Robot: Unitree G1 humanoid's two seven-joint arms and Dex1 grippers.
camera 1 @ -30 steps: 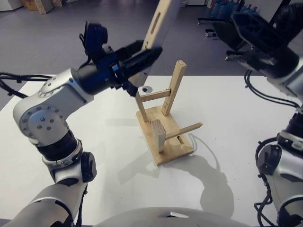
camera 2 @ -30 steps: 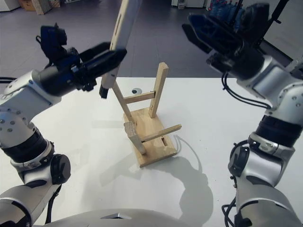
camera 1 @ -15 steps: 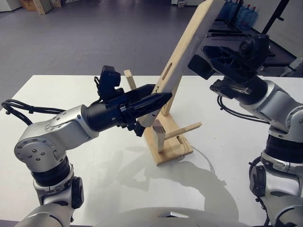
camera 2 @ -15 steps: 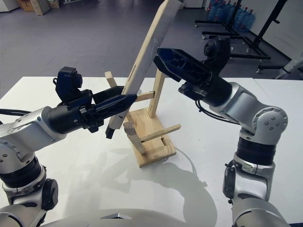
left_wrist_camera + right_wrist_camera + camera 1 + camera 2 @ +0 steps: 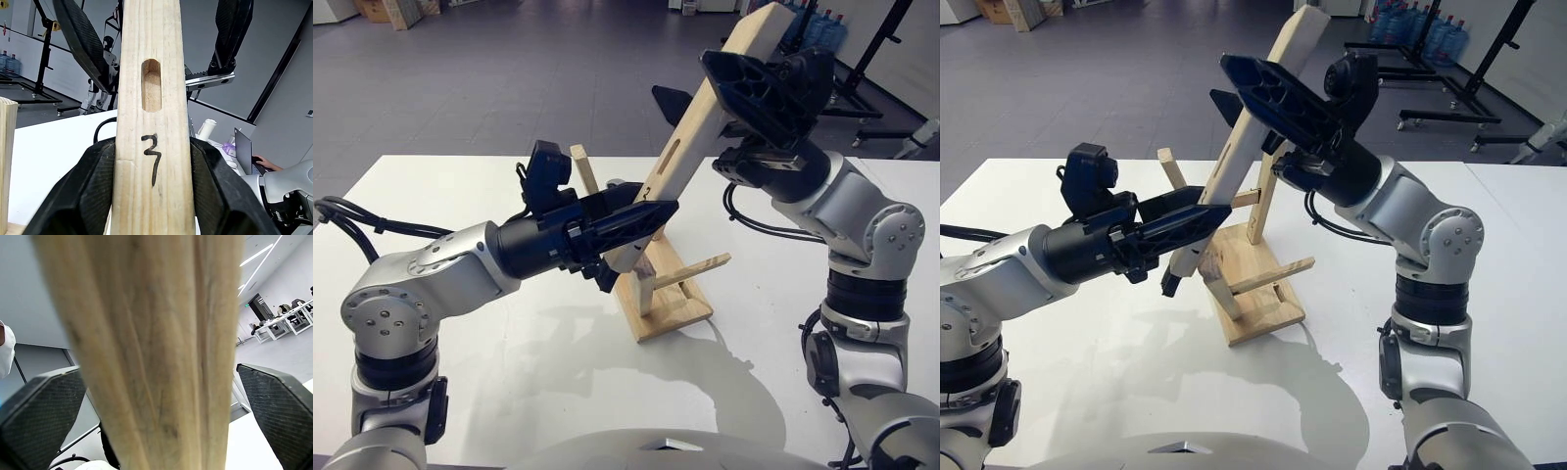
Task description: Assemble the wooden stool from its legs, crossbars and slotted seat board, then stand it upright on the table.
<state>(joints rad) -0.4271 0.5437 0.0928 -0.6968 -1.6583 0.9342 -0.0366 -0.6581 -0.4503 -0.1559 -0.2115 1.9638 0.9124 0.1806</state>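
The seat board [image 5: 693,309] is lying flat on the desk [image 5: 440,186], and it looks to be underside up, with legs rising from it. One leg [image 5: 1261,211] is standing at its far edge, another [image 5: 579,166] is leaning out beside that one, and a third [image 5: 641,279] is poking up at its near side. A crossbar [image 5: 1278,272] is jutting sideways from the near leg with its free end in the air.

Above the board, the left claw [image 5: 646,217] is clamping the lower part of a long slotted leg [image 5: 690,147], holding it tilted up and away. The right claw [image 5: 710,93] is straddling that piece higher up. Its fingers [image 5: 279,411] are spread wide on either side, and I can't see them pressing on the wood.

By my reckoning three legs are in. This last one is waiting to be seated on the board and onto the free crossbar. After that the stool will need turning over onto its feet.
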